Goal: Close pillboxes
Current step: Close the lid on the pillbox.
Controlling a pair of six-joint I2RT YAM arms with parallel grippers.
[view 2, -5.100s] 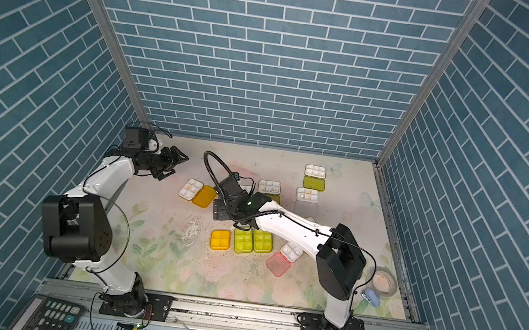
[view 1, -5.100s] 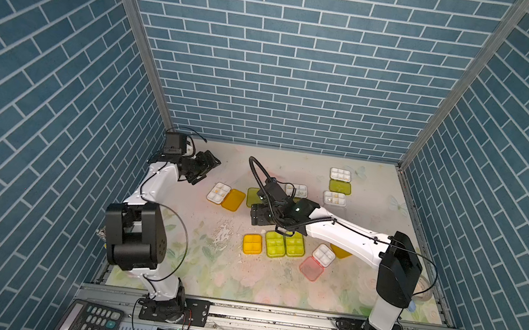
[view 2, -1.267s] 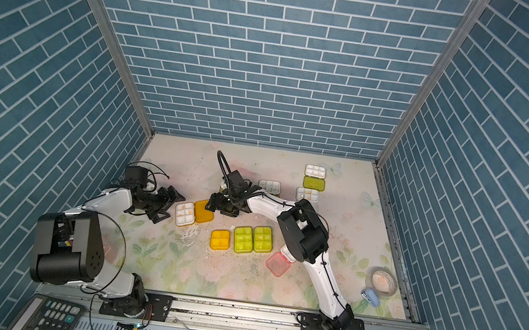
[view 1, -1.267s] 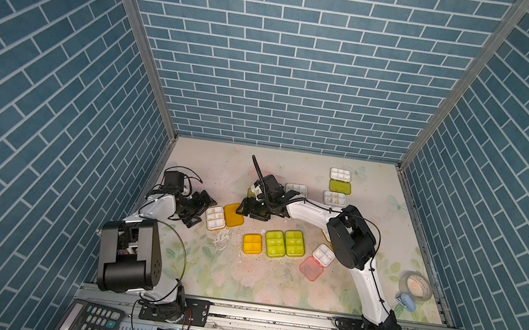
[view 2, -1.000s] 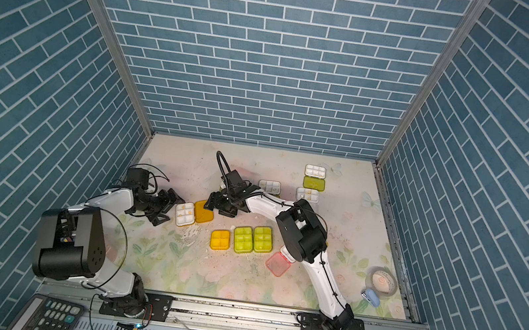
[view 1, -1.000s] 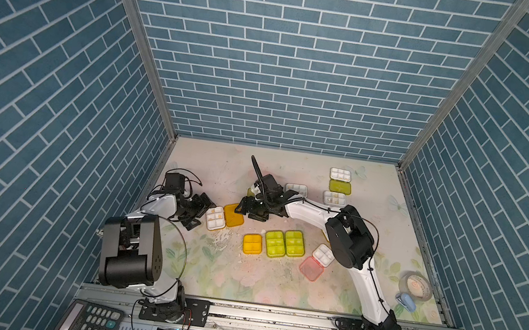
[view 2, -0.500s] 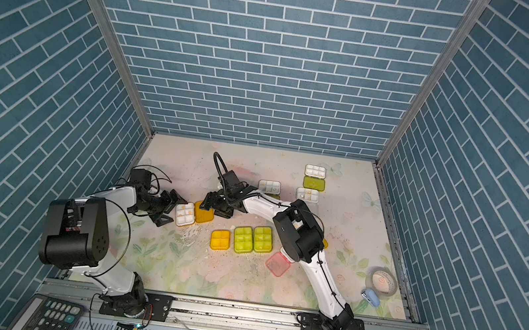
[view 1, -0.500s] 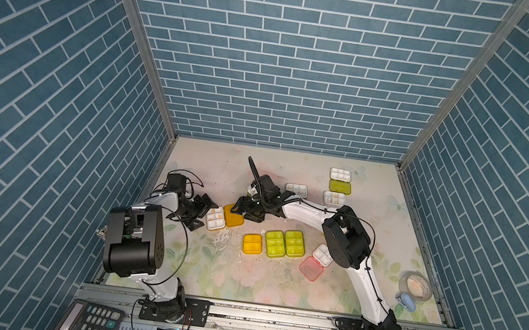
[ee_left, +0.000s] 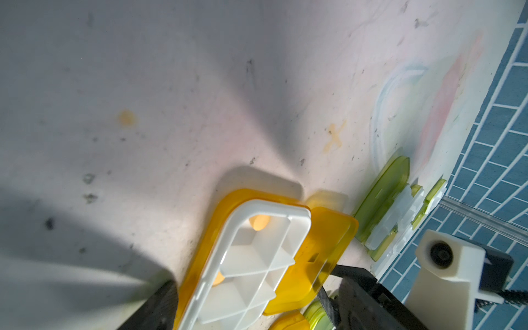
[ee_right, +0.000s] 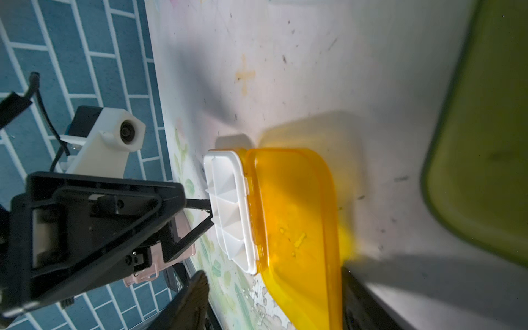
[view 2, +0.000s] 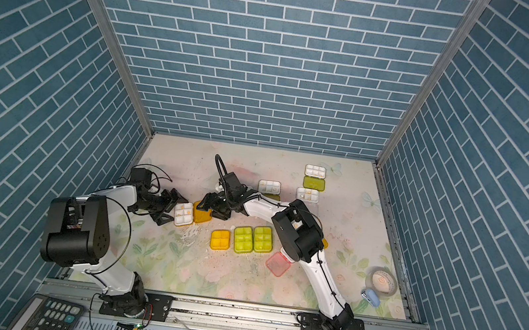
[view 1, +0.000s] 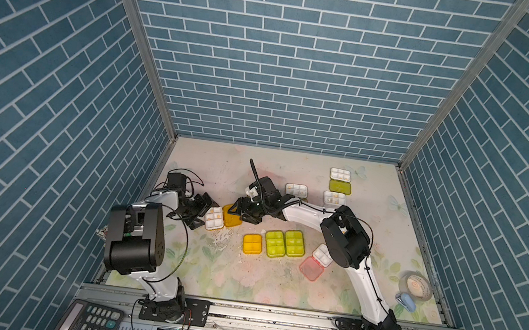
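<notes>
An open pillbox lies left of the table's middle, its white tray (view 1: 213, 218) (view 2: 184, 214) beside its orange lid (view 1: 232, 216). My left gripper (view 1: 204, 212) (view 2: 170, 210) is open and stands against the tray's outer side. In the left wrist view one dark finger (ee_left: 160, 305) sits just beside the tray (ee_left: 251, 257). From the other side my right gripper (view 1: 242, 214) (view 2: 214, 209) is open over the lid. The right wrist view shows the lid (ee_right: 294, 228) between its fingers (ee_right: 368, 303), tilted slightly off the table.
Closed orange (view 1: 252, 244) and two closed green pillboxes (view 1: 284, 243) lie mid-table. A pink one (view 1: 311, 269) lies open beside the right arm. Several more are open at the back (view 1: 340, 180). A tape roll (view 1: 414, 286) sits at the right edge.
My left gripper has come down until it meets the white tray. My right gripper has moved left over the orange lid and narrowed slightly. The lid now looks a little raised.
</notes>
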